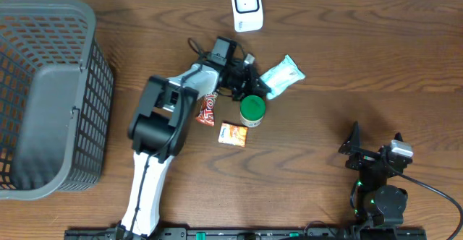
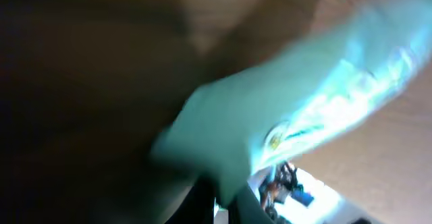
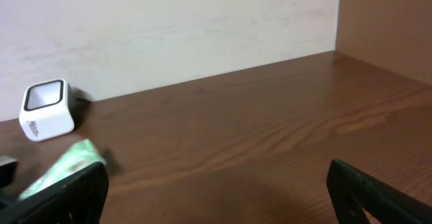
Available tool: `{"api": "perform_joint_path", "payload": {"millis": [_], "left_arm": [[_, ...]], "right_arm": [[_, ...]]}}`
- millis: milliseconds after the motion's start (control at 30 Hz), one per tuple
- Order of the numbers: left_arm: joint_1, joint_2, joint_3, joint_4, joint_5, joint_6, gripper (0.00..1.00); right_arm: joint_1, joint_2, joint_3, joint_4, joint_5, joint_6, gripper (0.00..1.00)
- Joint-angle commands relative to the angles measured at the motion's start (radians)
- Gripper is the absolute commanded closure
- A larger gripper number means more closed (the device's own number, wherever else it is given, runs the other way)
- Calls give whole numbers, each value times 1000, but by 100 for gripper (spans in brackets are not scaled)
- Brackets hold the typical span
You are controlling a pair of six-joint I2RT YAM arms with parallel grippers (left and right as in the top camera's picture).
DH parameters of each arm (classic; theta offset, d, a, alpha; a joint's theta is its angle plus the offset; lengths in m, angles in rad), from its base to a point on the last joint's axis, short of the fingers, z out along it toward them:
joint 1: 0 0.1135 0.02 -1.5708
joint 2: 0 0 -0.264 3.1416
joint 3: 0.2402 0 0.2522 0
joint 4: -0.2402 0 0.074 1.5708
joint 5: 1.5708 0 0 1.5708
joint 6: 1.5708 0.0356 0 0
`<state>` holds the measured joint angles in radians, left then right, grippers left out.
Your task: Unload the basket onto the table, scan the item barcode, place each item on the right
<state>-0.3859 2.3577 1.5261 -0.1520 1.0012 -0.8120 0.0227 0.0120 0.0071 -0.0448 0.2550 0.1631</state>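
The left gripper (image 1: 255, 83) was closed on the near end of the teal packet (image 1: 283, 75), which lay on the table (image 1: 347, 59) just beside a green can (image 1: 252, 109), with a red candy bar (image 1: 207, 108) and an orange packet (image 1: 233, 134) near. The left wrist view was blurred and filled with teal. The white scanner (image 1: 247, 7) stood apart at the far edge. The right gripper (image 3: 217, 169) rested wide open, holding nothing. The pickup looked done; lifting, presenting the barcode and scanning remained.
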Motion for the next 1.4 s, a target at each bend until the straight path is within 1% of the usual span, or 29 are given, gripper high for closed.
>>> {"api": "perform_joint_path", "payload": {"millis": [0, 100, 267, 367, 533, 600, 667, 800, 1000, 1133, 1233, 1367], "left_arm": [[81, -111, -26, -119, -257, 72, 93], [113, -188, -26, -236, -323, 148, 92], [140, -281, -26, -382, -416, 243, 93], [140, -314, -26, -441, -473, 269, 93], [140, -321, -26, -494, -477, 290, 93], [140, -321, -26, -520, -508, 293, 93], [141, -321, -26, -564, -584, 293, 93], [155, -321, -26, -673, -780, 308, 93], [202, -321, -26, -702, -793, 368, 93], [226, -322, -26, -704, -792, 368, 93], [232, -330, -23, -704, -774, 391, 93], [232, -367, -22, -704, -774, 393, 93]], "right_arm": [[-3, -3, -2, -4, 2, -15, 1], [-3, -3, -2, -4, 2, -15, 1], [-3, -3, -2, -4, 2, -15, 1], [-3, -3, -2, -4, 2, -15, 1], [-3, -3, -2, -4, 2, -15, 1], [-3, -3, -2, -4, 2, -15, 1], [-3, -3, -2, -4, 2, -15, 1], [-3, -3, -2, -4, 2, -15, 1], [-3, -3, -2, -4, 2, -15, 1], [-3, -3, -2, -4, 2, -15, 1], [-3, -3, -2, -4, 2, -15, 1], [-3, -3, -2, -4, 2, -15, 1]]}}
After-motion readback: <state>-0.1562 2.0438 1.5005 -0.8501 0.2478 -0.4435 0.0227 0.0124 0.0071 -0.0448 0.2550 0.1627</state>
